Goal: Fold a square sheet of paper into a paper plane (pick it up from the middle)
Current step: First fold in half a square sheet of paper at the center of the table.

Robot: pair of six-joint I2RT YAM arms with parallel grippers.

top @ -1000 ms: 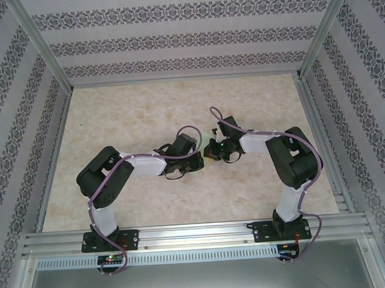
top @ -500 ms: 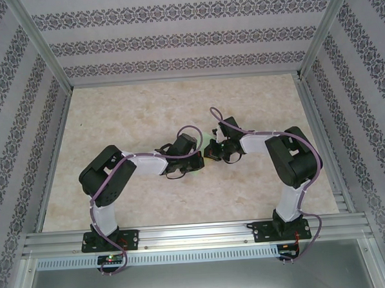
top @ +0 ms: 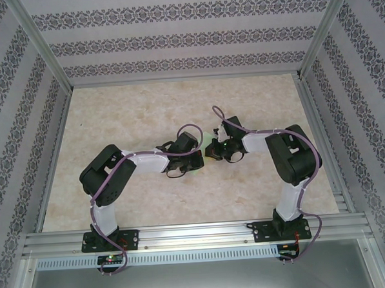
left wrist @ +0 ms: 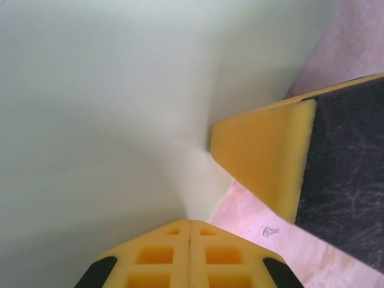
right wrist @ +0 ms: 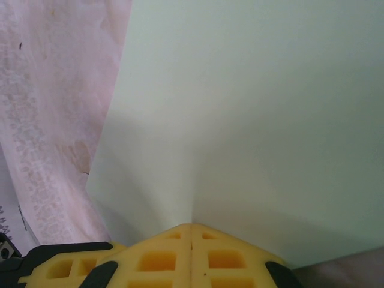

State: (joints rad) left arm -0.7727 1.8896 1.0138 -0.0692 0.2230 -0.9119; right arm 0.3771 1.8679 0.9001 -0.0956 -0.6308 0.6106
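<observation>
Down at the near edge, both arms are bolted to the rail (top: 197, 233) and reach in toward each other, wrists almost meeting over the middle of the table (top: 145, 108).

Left gripper (left wrist: 190, 231): yellow fingers pressed tight together, and the paper (left wrist: 108, 108) runs right into the seam between them, so it is clamped on the sheet. Right gripper (right wrist: 191, 231): same story, fingers closed flush with pale green paper fanning out from the pinch. From the left wrist, one right finger (left wrist: 264, 162) shows just beside the sheet, the two grips very near each other.

The paper sits between the two grippers at mid-table; from above only a sliver of green (top: 210, 145) peeks out between the wrists. It curves away from each pinch rather than lying flat, so I judge it partly lifted. How far the folding has got, I cannot tell.

Handling: this looks thin, light and limp. It will buckle under its own sag, crease wherever it is squeezed, and tear if the arms pull apart. Best taken in a shallow pinch along the middle line, where a crease is wanted anyway.

Writing: none on the paper. There is a tiny mark on the tabletop (left wrist: 270, 230), too small to read. Beyond, patterned walls (top: 174, 38), no lettering.
</observation>
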